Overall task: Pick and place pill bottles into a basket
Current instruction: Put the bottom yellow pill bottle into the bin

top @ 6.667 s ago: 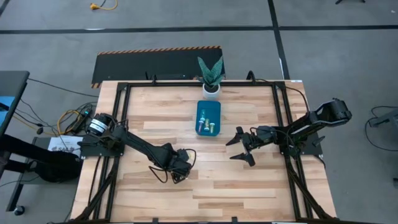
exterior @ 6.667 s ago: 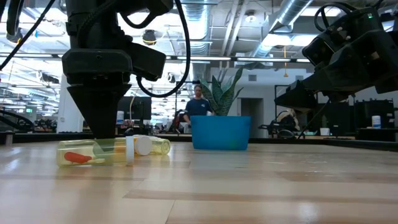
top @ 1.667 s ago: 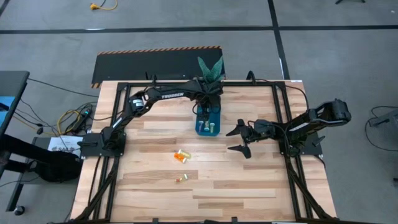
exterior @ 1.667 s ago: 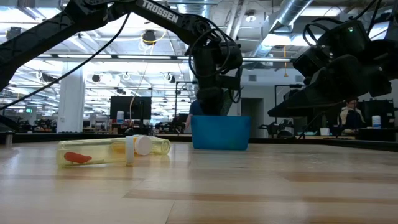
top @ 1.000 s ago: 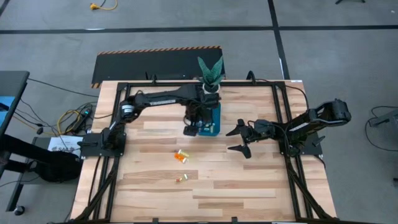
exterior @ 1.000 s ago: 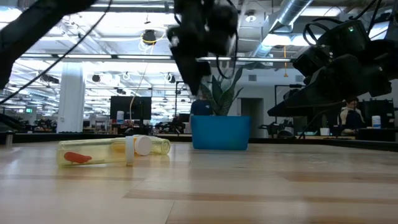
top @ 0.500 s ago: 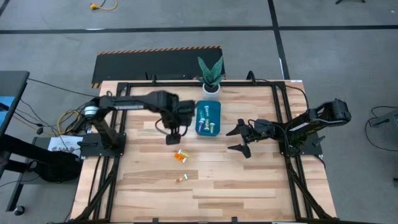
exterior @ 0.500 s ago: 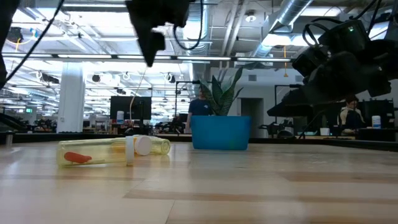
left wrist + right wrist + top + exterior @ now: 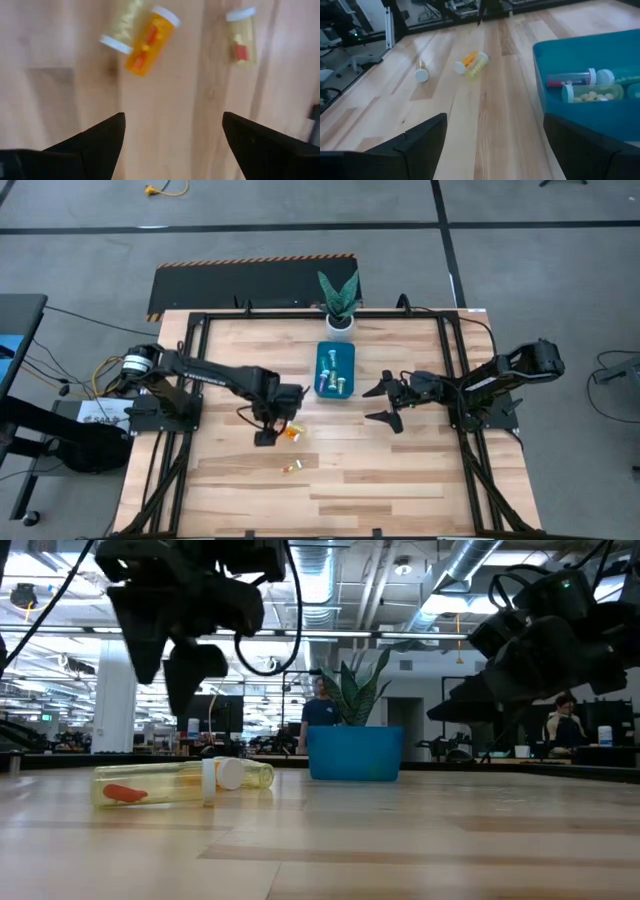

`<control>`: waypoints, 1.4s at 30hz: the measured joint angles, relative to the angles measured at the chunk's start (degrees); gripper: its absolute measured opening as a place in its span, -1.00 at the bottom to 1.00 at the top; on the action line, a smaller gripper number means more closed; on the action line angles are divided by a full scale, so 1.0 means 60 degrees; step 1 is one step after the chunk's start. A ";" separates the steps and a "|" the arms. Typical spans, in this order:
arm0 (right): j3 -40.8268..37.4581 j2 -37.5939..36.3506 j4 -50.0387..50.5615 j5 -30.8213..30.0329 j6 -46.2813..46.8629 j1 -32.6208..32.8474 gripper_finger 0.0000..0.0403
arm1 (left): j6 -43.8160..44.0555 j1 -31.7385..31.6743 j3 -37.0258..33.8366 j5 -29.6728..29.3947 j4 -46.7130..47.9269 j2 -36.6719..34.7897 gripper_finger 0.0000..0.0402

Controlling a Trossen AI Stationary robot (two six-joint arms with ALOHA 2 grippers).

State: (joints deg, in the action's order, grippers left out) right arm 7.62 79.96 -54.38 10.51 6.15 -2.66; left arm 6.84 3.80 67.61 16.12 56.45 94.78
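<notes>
On the wooden table (image 9: 400, 470), centre of the high frame, sits one teal basket (image 9: 335, 370), directly below the one potted plant (image 9: 338, 300) at the table's top edge. Bottles inside it: count unclear from above; right wrist view shows at least two lying in it, one with a reddish content (image 9: 570, 79) and one with pale pills (image 9: 592, 92), more cut off at frame right. Three pill bottles lie loose on the table, lower left of the basket: an orange one (image 9: 149, 40) touching a yellow one (image 9: 122, 27), plus a small yellow one (image 9: 241, 35) well apart, lower in the high frame (image 9: 288, 469). Left gripper (image 9: 272, 420) is just left of the orange/yellow pair, above the table, fingers spread wide, nothing between them. Right gripper (image 9: 385, 402) is right of the basket, centre-right of the high frame, fingers spread, empty. Low view: basket (image 9: 355, 752) mid-frame, three loose bottles lying at left (image 9: 180, 783), one person (image 9: 322, 710) far behind the basket, another (image 9: 566, 725) at far right.
</notes>
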 joint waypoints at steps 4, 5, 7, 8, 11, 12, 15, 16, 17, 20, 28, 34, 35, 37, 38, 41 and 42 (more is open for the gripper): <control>0.0004 0.0000 -0.0349 0.0003 0.0345 0.0000 0.62 | 0.0292 0.0181 -0.0244 0.0618 -0.0203 0.0000 0.61; 0.0004 0.0000 -0.0377 0.0003 0.0444 0.0000 0.62 | 0.0395 0.0241 -0.0264 0.0723 -0.0200 0.0000 0.61; 0.0004 0.0000 -0.0383 0.0001 0.0554 0.0000 0.62 | 0.0481 0.0408 -0.0296 0.0787 -0.0200 0.0000 0.61; 0.0004 0.0000 -0.0381 0.0003 0.0618 0.0000 0.62 | 0.0403 0.0500 -0.0323 0.0808 -0.0278 0.0000 0.61; 0.0004 0.0000 -0.0377 0.0003 0.0803 0.0000 0.62 | -0.0400 0.0807 -0.0346 0.0765 -0.0793 0.0000 0.61; 0.0004 0.0000 -0.0377 0.0003 0.0898 0.0000 0.62 | -0.0676 0.0897 -0.0346 0.0739 -0.0970 0.0000 0.61; 0.0004 0.0000 -0.0364 0.0003 0.1169 0.0000 0.62 | -0.1879 0.1129 -0.0346 0.0484 -0.1376 0.0000 0.61; 0.0004 0.0000 -0.0358 0.0003 0.1277 0.0000 0.62 | -0.2347 0.1202 -0.0346 0.0338 -0.1534 0.0000 0.61; 0.0004 -0.0001 -0.0344 0.0003 0.1378 0.0000 0.62 | -0.2824 0.1273 -0.0346 0.0142 -0.1677 0.0000 0.61; 0.0004 0.0000 -0.0314 0.0002 0.1501 0.0036 0.62 | -0.3867 0.1509 -0.0346 -0.0525 -0.2335 0.0000 0.61; 0.0004 0.0000 -0.0287 -0.0010 0.1435 0.0298 0.62 | -0.5175 0.1981 -0.0346 -0.0595 -0.3382 0.0000 0.61; 0.0004 0.0000 -0.0115 -0.0011 0.1483 0.0586 0.62 | -0.5472 0.2291 -0.0342 -0.0673 -0.3600 0.0279 0.61; 0.0004 0.0000 -0.0103 -0.0011 0.1509 0.0649 0.62 | -0.5433 0.2315 -0.0321 -0.0641 -0.3604 0.0388 0.61; 0.0007 0.0000 -0.0009 -0.0008 0.1701 0.0767 0.62 | -0.5408 0.2381 -0.0284 -0.0564 -0.3651 0.0588 0.61; 0.0004 0.0000 0.0005 -0.0002 0.1797 0.0807 0.62 | -0.5376 0.2382 -0.0284 -0.0496 -0.3681 0.0669 0.61; 0.0007 -0.0004 0.0132 -0.0018 0.2065 0.0938 0.62 | -0.5260 0.2377 -0.0284 -0.0413 -0.3932 0.0758 0.61; 0.0007 0.0000 0.0124 -0.0015 0.2142 0.0994 0.62 | -0.5239 0.2377 -0.0284 -0.0411 -0.3992 0.0770 0.61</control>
State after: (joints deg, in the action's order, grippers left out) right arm 7.66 79.96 -53.64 10.42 19.01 3.31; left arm -24.60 18.06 65.91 13.65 32.50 99.40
